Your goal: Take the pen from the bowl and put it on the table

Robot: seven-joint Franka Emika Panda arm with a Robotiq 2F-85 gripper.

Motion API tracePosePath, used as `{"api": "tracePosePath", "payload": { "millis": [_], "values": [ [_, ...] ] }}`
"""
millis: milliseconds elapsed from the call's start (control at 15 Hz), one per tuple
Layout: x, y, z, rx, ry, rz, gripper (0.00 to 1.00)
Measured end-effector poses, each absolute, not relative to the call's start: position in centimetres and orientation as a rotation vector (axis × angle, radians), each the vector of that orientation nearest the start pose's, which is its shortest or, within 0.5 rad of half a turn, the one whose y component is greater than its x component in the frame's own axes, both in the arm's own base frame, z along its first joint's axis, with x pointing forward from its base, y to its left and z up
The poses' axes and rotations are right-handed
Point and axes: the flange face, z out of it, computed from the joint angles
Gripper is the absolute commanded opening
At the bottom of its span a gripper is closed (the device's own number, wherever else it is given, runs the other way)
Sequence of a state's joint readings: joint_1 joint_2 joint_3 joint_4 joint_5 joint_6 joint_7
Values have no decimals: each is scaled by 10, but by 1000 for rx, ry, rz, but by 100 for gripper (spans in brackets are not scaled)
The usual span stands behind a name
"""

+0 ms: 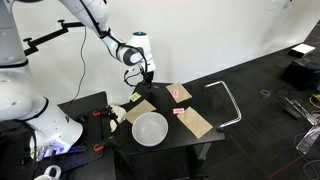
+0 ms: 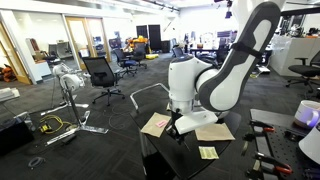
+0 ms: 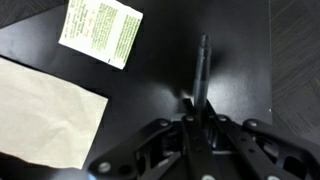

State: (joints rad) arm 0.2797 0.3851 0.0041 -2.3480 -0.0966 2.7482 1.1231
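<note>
My gripper (image 3: 200, 108) is shut on the pen (image 3: 202, 62), a thin dark stick that pokes out past the fingertips over the black table (image 3: 165, 55). In an exterior view the gripper (image 1: 148, 76) hangs low over the far part of the table (image 1: 168, 104), well apart from the white bowl (image 1: 150, 128), which stands at the table's near edge and looks empty. In an exterior view the gripper (image 2: 178, 126) is just above the table (image 2: 185, 158), between the tan papers. I cannot tell whether the pen tip touches the tabletop.
Tan paper pieces (image 1: 198, 122) (image 1: 140, 108) (image 3: 40, 110) lie on the table, with a small printed label (image 3: 100, 28) and a pink item (image 1: 180, 112). A metal rail sticks out from the far edge of the table. Office chairs (image 2: 100, 72) are further off.
</note>
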Motion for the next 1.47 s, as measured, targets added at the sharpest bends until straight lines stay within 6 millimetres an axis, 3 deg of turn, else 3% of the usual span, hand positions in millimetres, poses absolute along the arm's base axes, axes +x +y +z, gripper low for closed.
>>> {"api": "tracePosePath", "payload": {
  "millis": [67, 133, 267, 467, 733, 1000, 1467],
  "values": [
    [492, 148, 165, -2935, 1175, -64, 3],
    [493, 148, 161, -2932, 1188, -71, 36],
    [493, 148, 155, -2930, 1215, -77, 43],
    [494, 150, 154, -2931, 1239, -94, 67],
    [496, 152, 171, -2925, 1246, -158, 96],
    [488, 149, 209, -2918, 1228, -215, 100],
    [454, 138, 291, -2976, 1274, -244, 100]
  ]
}}
